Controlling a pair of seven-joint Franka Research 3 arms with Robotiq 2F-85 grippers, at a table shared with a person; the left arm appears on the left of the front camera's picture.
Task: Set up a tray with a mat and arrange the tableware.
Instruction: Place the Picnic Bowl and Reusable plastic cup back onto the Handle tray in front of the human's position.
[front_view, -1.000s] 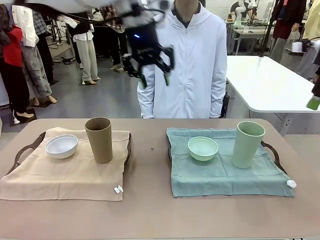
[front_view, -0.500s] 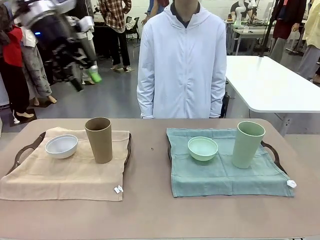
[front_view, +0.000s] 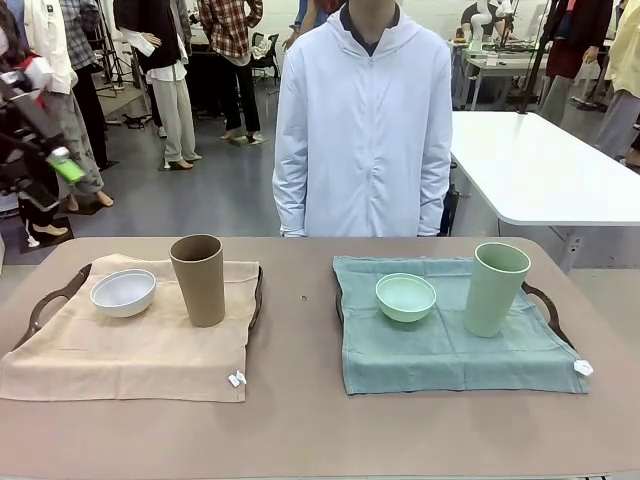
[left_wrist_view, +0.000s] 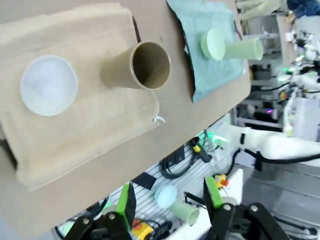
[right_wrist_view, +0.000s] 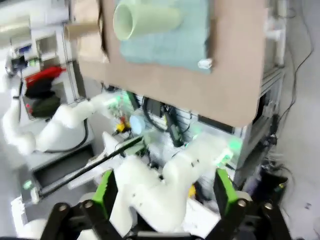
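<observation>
Two trays are laid out on the table. The left tray (front_view: 47, 300) carries a beige mat (front_view: 130, 345) with the white bowl (front_view: 123, 292) and the brown cup (front_view: 199, 280) upright on it. On the teal mat (front_view: 450, 345) of the right tray (front_view: 545, 303) stand the mint green bowl (front_view: 406, 297) and the pale green cup (front_view: 494, 288). My left gripper (front_view: 40, 150) is a blur high at the far left, away from the table. The left gripper (left_wrist_view: 169, 200) is open and empty. My right gripper (right_wrist_view: 165, 192) is open, out of the front view.
A person in a white hooded jacket (front_view: 365, 120) stands at the far side of the table, arms down. A bare strip of brown table (front_view: 300, 330) runs between the two trays. A white table (front_view: 530, 160) stands behind at the right.
My left arm has swung from above the table's middle to the far left edge of the front view. The green pad at the right edge has gone. The tableware has not moved.
</observation>
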